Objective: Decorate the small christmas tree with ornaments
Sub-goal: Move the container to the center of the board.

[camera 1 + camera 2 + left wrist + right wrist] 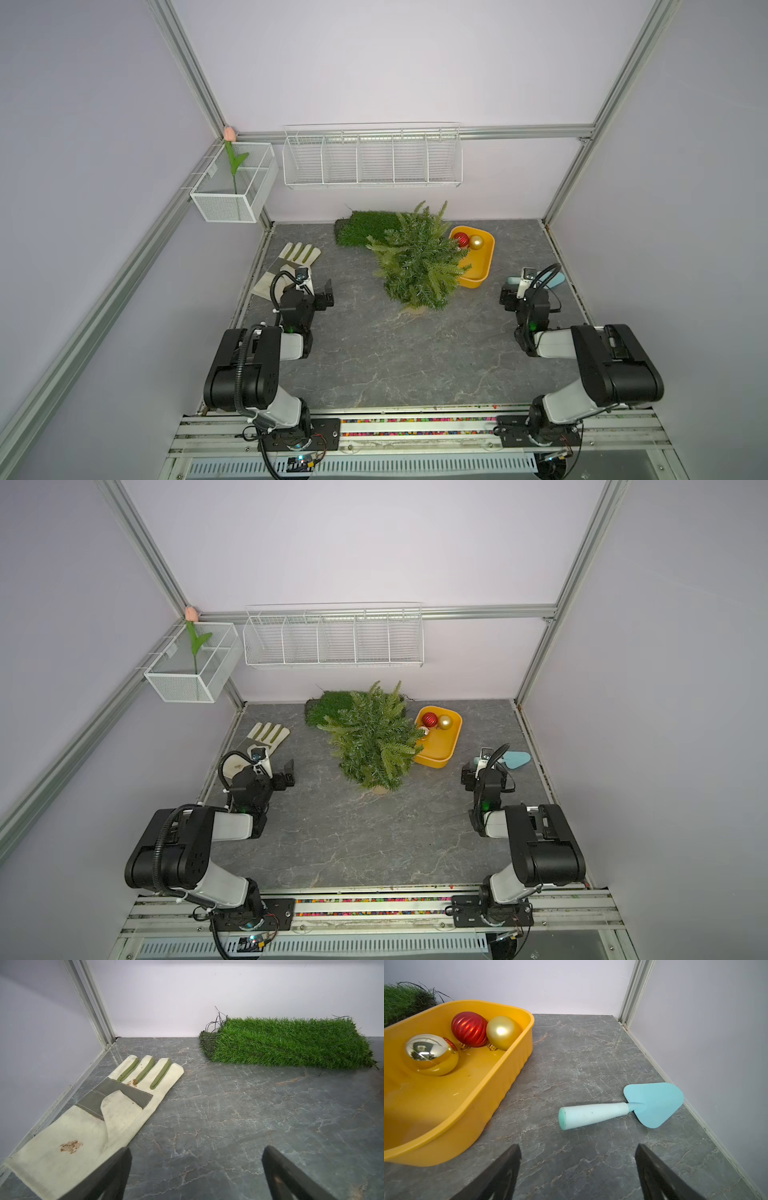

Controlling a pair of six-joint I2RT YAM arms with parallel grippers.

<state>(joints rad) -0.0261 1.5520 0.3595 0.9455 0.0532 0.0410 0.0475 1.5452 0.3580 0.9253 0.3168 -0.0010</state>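
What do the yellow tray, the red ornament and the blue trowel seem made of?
Yellow tray: likely moulded plastic, smooth, semi-gloss, ribbed wall.
Red ornament: glossy, ribbed, mirror-like highlights; plastic or glass, unclear.
Blue trowel: probably plastic, matte, uniform colour; handle paler.

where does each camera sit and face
Both top views: high above the robot's bases, looking down at the grey marbled table and small bushy green christmas tree; both arms show.
Left wrist: on the left arm, facing a cream fabric glove and green turf mat; open left gripper shows.
Right wrist: on the right arm, facing a yellow plastic tray of three bauble ornaments and a light blue trowel; open right gripper shows.
Shared: both wrist views catch the turf mat.
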